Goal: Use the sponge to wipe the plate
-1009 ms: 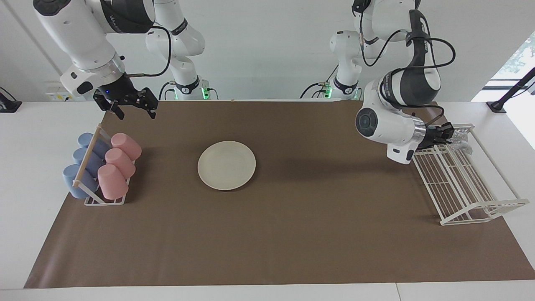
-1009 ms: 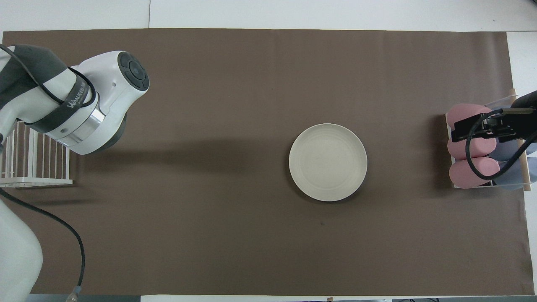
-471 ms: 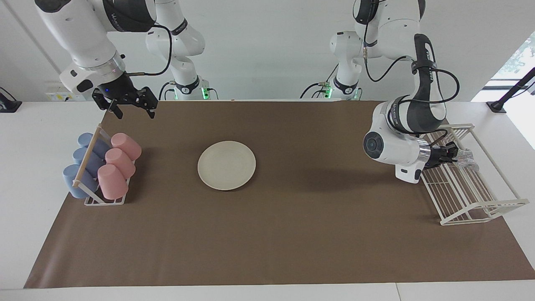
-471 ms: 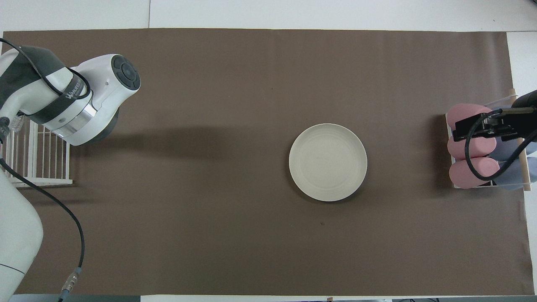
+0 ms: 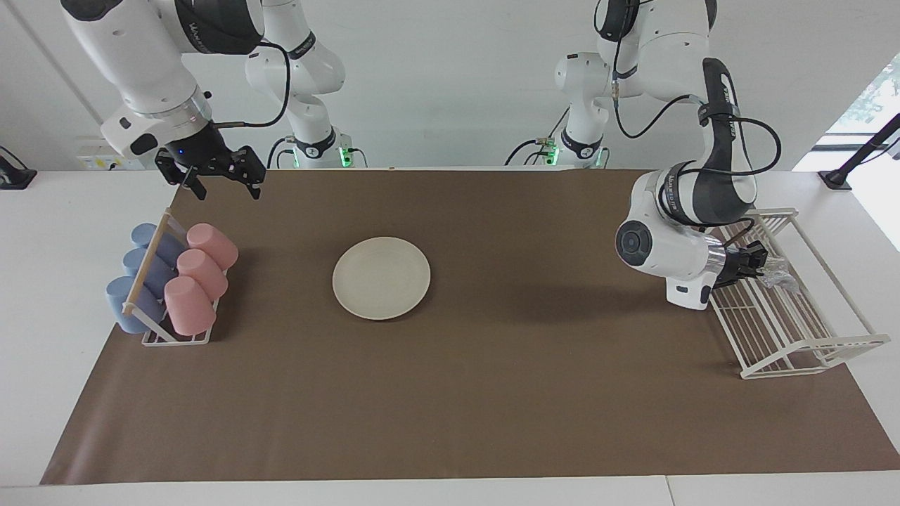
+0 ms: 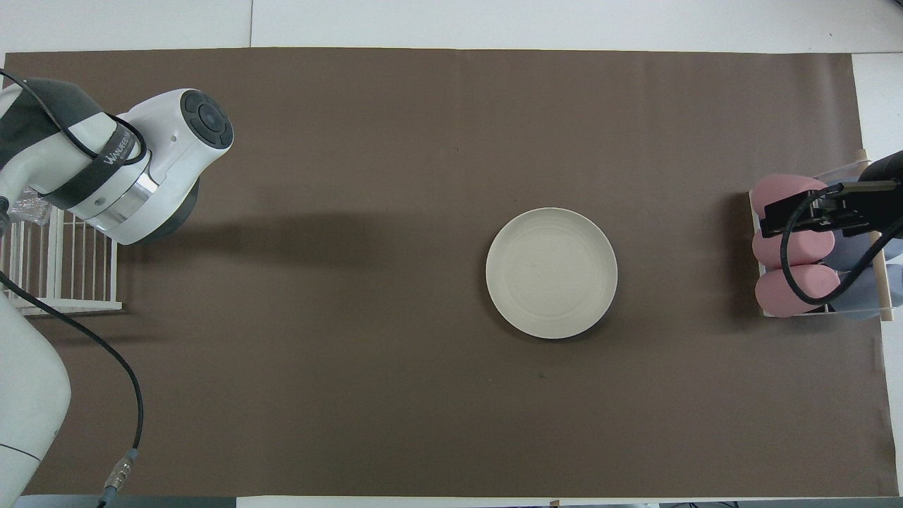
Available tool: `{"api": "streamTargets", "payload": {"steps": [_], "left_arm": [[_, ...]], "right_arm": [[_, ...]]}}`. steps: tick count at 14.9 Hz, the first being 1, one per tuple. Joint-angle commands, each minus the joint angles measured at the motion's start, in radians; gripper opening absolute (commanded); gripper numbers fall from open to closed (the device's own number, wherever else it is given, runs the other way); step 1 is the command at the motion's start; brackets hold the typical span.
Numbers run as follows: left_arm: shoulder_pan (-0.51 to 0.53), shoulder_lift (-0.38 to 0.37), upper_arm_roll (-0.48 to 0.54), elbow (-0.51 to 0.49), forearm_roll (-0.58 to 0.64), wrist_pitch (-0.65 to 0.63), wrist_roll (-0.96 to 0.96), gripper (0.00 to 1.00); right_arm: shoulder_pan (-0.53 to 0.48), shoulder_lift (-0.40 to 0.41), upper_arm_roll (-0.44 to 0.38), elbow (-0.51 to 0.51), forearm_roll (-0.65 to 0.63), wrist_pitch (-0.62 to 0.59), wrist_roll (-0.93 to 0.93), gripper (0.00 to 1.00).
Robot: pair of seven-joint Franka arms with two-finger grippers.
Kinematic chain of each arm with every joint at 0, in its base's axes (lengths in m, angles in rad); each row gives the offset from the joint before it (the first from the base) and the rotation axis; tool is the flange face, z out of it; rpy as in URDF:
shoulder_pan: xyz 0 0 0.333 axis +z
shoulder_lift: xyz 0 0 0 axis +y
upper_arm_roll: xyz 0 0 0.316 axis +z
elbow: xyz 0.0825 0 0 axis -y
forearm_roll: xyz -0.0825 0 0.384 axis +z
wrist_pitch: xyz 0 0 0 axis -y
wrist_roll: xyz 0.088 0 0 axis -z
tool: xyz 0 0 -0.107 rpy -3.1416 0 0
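Since a second ago, my left arm has swung farther along the wire rack (image 5: 794, 309), bringing down the sponge (image 5: 775, 270), a glittery pad held in my left hand, to the rack at the left arm's end of the tabletop (image 5: 492, 393). That hand lies nearly level, wrist turned sideways, its tip right at the sponge; its fingers are together, gripping the pad. The plate (image 5: 381, 277) sits bare near the middle of the brown mat (image 5: 492, 422), well apart from the sponge. I judge this to be the put-down step: to do it well I should set the pad steadily on the rack wires, open my fingers, then draw back clear of it. My right hand (image 5: 219, 177) waits with fingers apart, raised over the mat's edge near the cup rack (image 5: 172, 281).
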Motion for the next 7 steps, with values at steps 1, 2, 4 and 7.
{"api": "streamTargets", "payload": {"steps": [1, 2, 4, 7], "left_arm": [[0.014, -0.006, -0.006, -0.006, -0.014, 0.024, -0.011, 0.01], [0.014, -0.006, -0.006, -0.006, -0.014, 0.03, -0.009, 0.27], [0.015, -0.011, -0.004, -0.002, -0.034, 0.046, -0.009, 1.0], [0.028, -0.017, -0.006, 0.003, -0.051, 0.05, -0.007, 1.0]], "right_arm": [[0.003, 0.0, 0.006, 0.013, -0.026, -0.001, -0.026, 1.0], [0.003, 0.0, 0.006, 0.013, -0.026, -0.001, -0.026, 1.0], [0.003, 0.0, 0.006, 0.013, -0.026, -0.004, -0.026, 1.0], [0.003, 0.0, 0.006, 0.014, -0.026, 0.002, -0.026, 1.0]]}}
